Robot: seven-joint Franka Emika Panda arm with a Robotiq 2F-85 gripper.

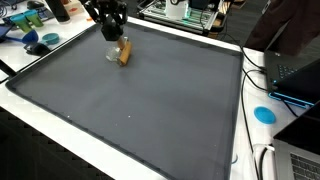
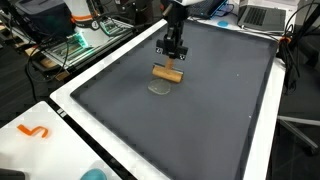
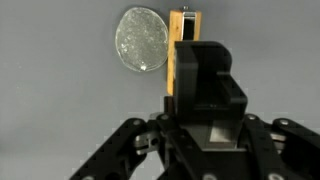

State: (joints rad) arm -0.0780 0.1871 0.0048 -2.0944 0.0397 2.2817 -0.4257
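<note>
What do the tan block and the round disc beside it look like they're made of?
The block: likely unfinished wood, matte tan with a darker edge. The disc: probably clear plastic or glass; the grey mat shows through it, with bright glints.

Table: white [image 1: 252, 85], covered almost to its edges by a dark grey mat [image 1: 140, 105].
Table's edges: blue disc [image 1: 265, 114] and cables [image 1: 262, 70] along one side; orange squiggle [image 2: 35, 131] at a corner.
Beyond the table: laptop [image 2: 258, 14], cluttered benches.
Floor: grey [image 2: 302, 110].
Light: even, soft shadows.
</note>
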